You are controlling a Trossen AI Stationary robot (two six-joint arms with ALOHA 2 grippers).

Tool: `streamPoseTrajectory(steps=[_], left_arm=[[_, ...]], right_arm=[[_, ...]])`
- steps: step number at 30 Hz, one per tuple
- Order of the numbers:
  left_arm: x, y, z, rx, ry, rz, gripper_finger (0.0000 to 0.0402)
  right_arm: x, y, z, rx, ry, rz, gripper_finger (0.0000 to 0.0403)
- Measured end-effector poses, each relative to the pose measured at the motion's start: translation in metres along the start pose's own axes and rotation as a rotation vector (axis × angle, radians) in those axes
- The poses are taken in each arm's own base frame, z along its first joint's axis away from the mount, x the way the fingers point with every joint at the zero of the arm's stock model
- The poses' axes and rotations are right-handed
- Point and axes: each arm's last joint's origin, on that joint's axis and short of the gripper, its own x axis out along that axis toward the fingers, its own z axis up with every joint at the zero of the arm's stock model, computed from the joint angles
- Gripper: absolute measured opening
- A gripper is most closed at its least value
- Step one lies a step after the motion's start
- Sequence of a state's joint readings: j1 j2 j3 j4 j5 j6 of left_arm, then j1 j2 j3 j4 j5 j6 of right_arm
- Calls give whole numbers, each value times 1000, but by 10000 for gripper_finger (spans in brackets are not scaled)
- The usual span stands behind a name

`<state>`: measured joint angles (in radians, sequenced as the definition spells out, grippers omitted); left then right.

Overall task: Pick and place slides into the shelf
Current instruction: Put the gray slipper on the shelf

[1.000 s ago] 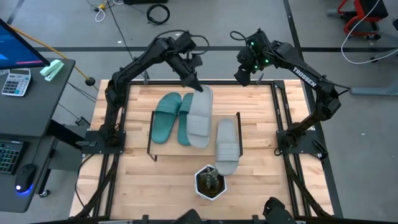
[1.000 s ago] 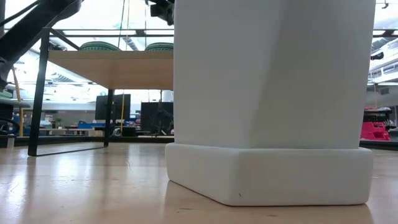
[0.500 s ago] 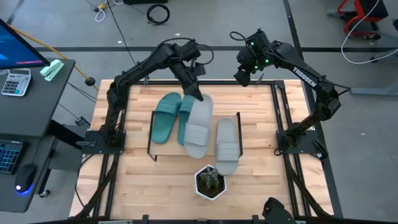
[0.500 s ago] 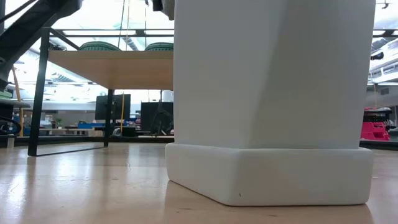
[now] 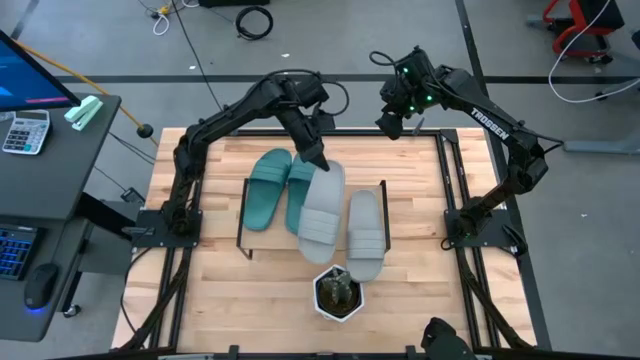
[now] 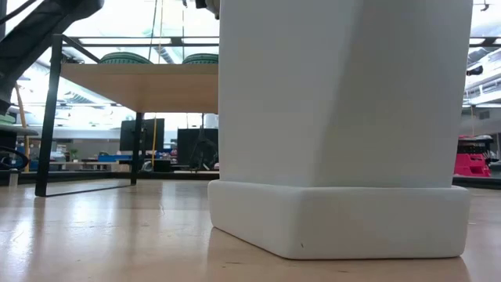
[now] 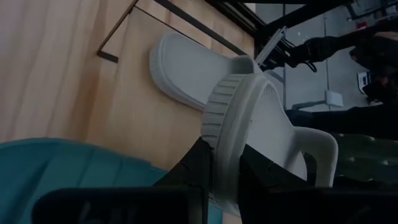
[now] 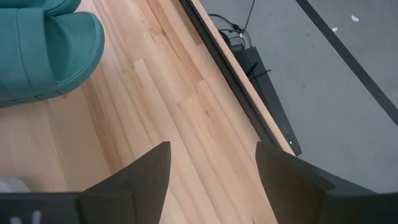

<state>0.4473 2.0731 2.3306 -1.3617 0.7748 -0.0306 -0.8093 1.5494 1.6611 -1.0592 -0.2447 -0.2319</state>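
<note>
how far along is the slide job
Done: both teal slides sit on the shelf. In hand: the left pincer grips one grey slide by its end, over the shelf. Left: seating it, and perhaps the other grey slide, which overhangs the shelf's near edge. The right pincer waits open.

Dark jointed arms; right arm (image 5: 480,105) apparently lettered TROSSEN.

Grey floor (image 5: 560,280) all round, crossed by dark tape lines, with a coiled black cable (image 5: 253,20) lying at the far side. A dark side table (image 5: 50,160) carries a calculator (image 5: 25,131) and keyboard (image 5: 15,250) (mouse (image 5: 40,285) alongside). Bright ceiling lights (image 6: 141,19) overhead.
</note>
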Motion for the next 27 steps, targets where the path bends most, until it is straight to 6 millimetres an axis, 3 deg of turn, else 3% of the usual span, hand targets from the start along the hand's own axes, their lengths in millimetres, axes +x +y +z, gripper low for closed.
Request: streamPoseTrajectory(steps=[27], left_arm=[[15, -14, -2, -5, 34, 46, 50]], right_arm=[[0, 0, 0, 2, 3, 1, 242]])
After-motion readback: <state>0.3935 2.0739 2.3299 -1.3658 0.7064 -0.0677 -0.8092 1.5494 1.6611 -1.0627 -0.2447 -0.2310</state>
